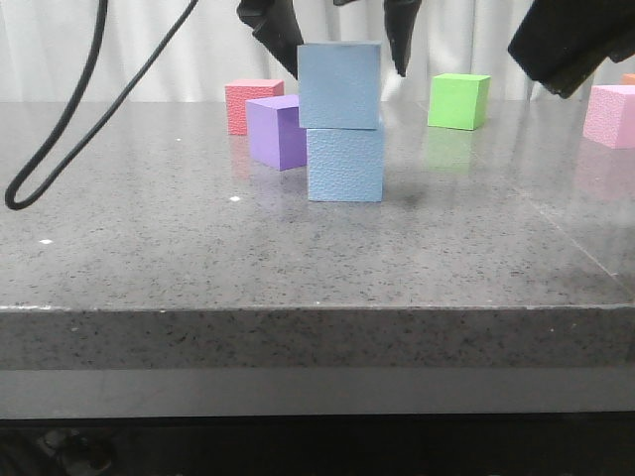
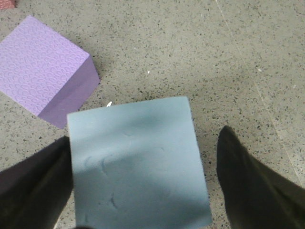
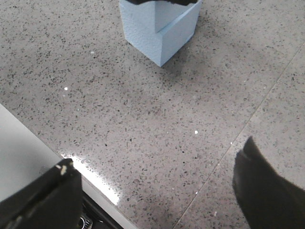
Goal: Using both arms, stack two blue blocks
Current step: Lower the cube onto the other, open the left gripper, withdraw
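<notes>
I see the top block (image 1: 339, 85) sitting on the bottom block (image 1: 345, 164), shifted slightly left, mid-table. My left gripper (image 1: 337, 40) hangs wide around the top block, fingers apart from it. My right gripper (image 3: 157, 191) is wide, empty. No readable writing anywhere.

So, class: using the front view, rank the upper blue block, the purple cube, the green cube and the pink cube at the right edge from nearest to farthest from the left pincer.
1. Upper blue block: directly under the left pincer, atop the lower block.
2. Purple cube: just left of the stack.
3. Green cube: to the right, further back.
4. Pink cube: far right edge.
</notes>
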Robot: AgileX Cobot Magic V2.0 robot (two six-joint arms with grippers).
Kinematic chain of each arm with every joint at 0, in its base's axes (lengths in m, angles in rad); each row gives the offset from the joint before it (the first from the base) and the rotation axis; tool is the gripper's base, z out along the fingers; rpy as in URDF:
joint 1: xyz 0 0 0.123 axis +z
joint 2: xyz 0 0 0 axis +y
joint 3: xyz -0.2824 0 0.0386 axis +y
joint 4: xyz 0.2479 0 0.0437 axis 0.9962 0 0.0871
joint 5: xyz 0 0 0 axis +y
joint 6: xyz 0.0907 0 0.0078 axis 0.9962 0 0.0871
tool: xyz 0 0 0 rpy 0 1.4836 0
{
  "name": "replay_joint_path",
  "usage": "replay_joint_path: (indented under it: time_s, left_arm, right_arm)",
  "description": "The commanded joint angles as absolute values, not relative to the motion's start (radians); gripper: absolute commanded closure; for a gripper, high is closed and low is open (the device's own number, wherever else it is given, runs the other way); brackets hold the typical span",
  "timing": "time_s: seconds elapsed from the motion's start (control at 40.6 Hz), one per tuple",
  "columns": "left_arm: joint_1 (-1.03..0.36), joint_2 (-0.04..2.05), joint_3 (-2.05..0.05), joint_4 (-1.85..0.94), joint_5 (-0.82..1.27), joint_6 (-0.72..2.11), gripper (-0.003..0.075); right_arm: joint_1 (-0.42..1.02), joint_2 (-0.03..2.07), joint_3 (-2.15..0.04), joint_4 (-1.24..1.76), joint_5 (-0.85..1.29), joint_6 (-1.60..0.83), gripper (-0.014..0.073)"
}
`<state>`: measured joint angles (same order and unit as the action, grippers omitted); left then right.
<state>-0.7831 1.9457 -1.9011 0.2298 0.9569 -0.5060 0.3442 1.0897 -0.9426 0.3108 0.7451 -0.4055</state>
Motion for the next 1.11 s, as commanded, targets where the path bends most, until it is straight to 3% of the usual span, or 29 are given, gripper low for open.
replay_joint_path:
  time_s: [0.0, 0.222, 0.542, 0.764, 1.084]
  left_arm:
    - [-0.786, 1.889, -1.949, 0.246, 0.920, -0.497, 0.0136]
    - [-0.786, 1.843, -2.013, 0.218, 1.005, -0.418, 0.0136]
    - [-0.713, 1.669, -1.954, 0.039, 1.136, -0.058, 0.0136]
    - [-0.582, 1.453, -1.679, -0.218, 0.979, 0.164, 0.0142]
    - [-0.455, 1.063, -1.168, -0.231, 0.775, 0.240, 0.0143]
  right_arm:
    - [0.340, 1.066, -0.968, 0.332, 0.701, -0.414, -0.0050]
    - [0.340, 1.066, -0.968, 0.332, 0.701, -0.414, -0.0050]
    - [0.340, 1.066, -0.968, 0.332, 0.701, -0.414, -0.0050]
    - [0.340, 1.066, -0.968, 0.339, 0.701, -0.414, -0.0050]
    - [0.340, 1.066, -0.968, 0.366, 0.710, -0.414, -0.0050]
